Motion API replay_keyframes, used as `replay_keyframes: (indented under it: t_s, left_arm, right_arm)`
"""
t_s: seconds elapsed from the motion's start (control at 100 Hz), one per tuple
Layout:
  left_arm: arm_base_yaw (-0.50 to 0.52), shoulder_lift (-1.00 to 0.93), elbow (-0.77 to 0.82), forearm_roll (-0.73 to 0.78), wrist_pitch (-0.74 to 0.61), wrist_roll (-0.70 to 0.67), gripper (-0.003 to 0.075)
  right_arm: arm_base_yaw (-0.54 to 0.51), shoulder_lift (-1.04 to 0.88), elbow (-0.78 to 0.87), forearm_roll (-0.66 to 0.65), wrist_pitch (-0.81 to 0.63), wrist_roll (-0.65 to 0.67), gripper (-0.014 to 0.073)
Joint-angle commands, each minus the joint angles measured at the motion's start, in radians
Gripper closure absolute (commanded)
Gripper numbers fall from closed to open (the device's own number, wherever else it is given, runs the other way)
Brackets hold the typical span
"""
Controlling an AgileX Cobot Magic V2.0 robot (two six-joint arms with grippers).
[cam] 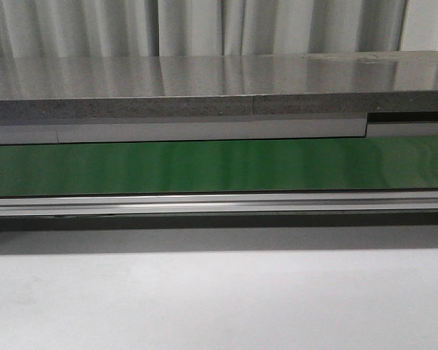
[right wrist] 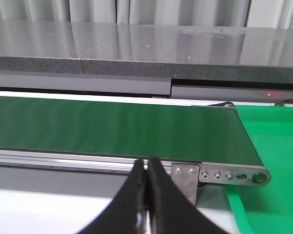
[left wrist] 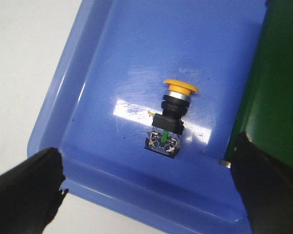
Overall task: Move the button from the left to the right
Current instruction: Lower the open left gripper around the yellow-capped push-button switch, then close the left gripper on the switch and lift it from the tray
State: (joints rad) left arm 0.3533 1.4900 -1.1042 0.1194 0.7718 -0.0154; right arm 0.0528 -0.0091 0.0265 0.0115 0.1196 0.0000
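**A:** Where is your button right now?

**B:** Look at your left wrist view. The button (left wrist: 170,119) lies in a blue tray (left wrist: 88,87), near the middle of the tray floor. It rests on its side: the yellow-orange cap points one way, and the black body with its metal screw terminals points the other. Nothing touches it.

**A:** And the left gripper?

**B:** Your left gripper (left wrist: 151,187) is spread wide. One of its black fingers (left wrist: 29,187) shows over the tray's near rim on one side, and the other sits at the opposite side, in front of the green belt (left wrist: 278,92). The button lies between them but apart from both, so the fingers hold nothing.

**A:** What about the right side?

**B:** Your right gripper (right wrist: 147,195) has its two dark fingers pressed together, tip to tip, with nothing between them. It faces the conveyor's green belt (right wrist: 112,129), close to the belt's end roller and the metal bracket (right wrist: 219,174) with its row of screws. Beyond that end you see a bright green mat (right wrist: 278,146).

**A:** Does the front camera help you?

**B:** Only a little. It shows the green belt (cam: 219,166) running across the picture, its aluminium rail (cam: 219,204) in front, a grey stone-like shelf (cam: 204,87) behind, and the white surface (cam: 219,299) nearest you. Neither arm, the tray nor the button appears there.
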Motion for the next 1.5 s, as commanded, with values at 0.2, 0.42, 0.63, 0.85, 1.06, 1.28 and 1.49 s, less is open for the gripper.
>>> replay_keyframes:
  t_s: [0.2, 0.42, 0.63, 0.85, 1.06, 1.28, 1.49]
  left_arm:
    - [0.003, 0.127, -0.087, -0.005, -0.057, 0.004, 0.0050]
    - [0.003, 0.208, -0.098, -0.005, -0.081, 0.004, 0.0050]
    - [0.003, 0.262, -0.098, 0.007, -0.099, 0.004, 0.0050]
    - [0.003, 0.315, -0.098, 0.007, -0.106, 0.004, 0.0050]
    - [0.003, 0.356, -0.098, 0.007, -0.118, 0.004, 0.0050]
    - [0.003, 0.399, -0.098, 0.007, -0.132, 0.004, 0.0148]
    - [0.003, 0.403, -0.103, 0.007, -0.141, 0.004, 0.0409]
  right_arm:
    - [-0.007, -0.016, -0.018, -0.003, -0.085, 0.000, 0.0662]
    - [-0.007, -0.016, -0.018, -0.003, -0.085, 0.000, 0.0662]
    - [-0.007, -0.016, -0.018, -0.003, -0.085, 0.000, 0.0662]
    - [-0.007, -0.016, -0.018, -0.003, -0.085, 0.000, 0.0662]
    - [-0.007, -0.016, -0.018, -0.003, -0.085, 0.000, 0.0662]
    - [-0.007, -0.016, -0.018, -0.003, -0.085, 0.000, 0.0662]
    - [-0.007, -0.016, -0.018, -0.003, -0.085, 0.000, 0.0662]
